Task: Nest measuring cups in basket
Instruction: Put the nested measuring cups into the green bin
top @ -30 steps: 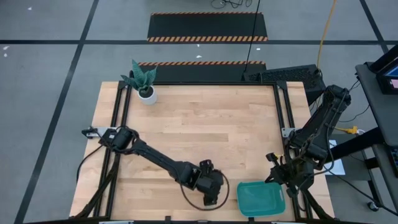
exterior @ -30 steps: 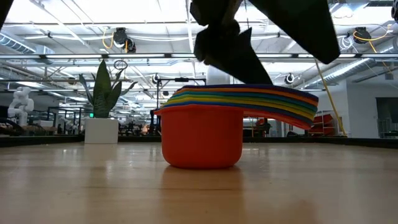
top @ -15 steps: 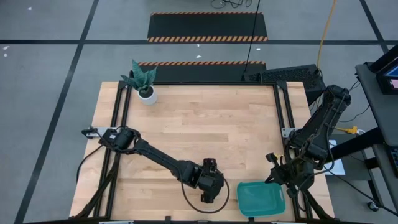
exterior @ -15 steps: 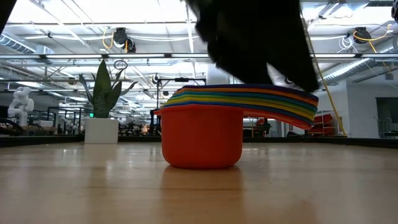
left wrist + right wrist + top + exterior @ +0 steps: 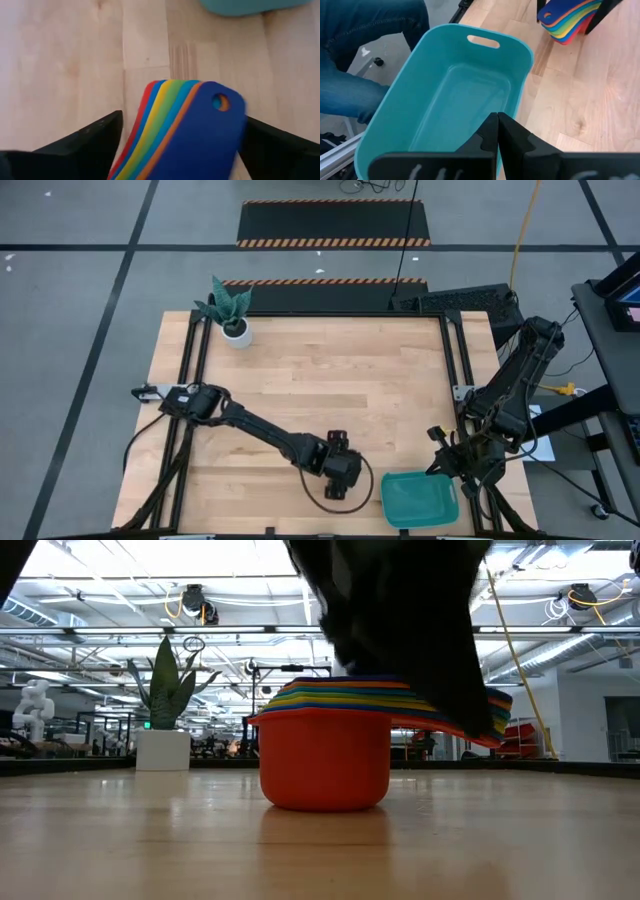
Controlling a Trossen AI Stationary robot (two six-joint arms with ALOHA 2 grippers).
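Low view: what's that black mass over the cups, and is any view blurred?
Low view: the left gripper, backlit by ceiling lights, a dark blurred shape hiding part of the stacked cups. Left wrist view: cup handles soft, close to the lens. Right wrist view: basket sharp.

Wooden table (image 5: pixel 330 380), black-framed, with three items on top.
Potted plant (image 5: pixel 232 312) at far left corner; teal basket (image 5: pixel 419 498) at near right edge; nested stack of measuring cups (image 5: pixel 330 755), red outermost, just left of the basket.
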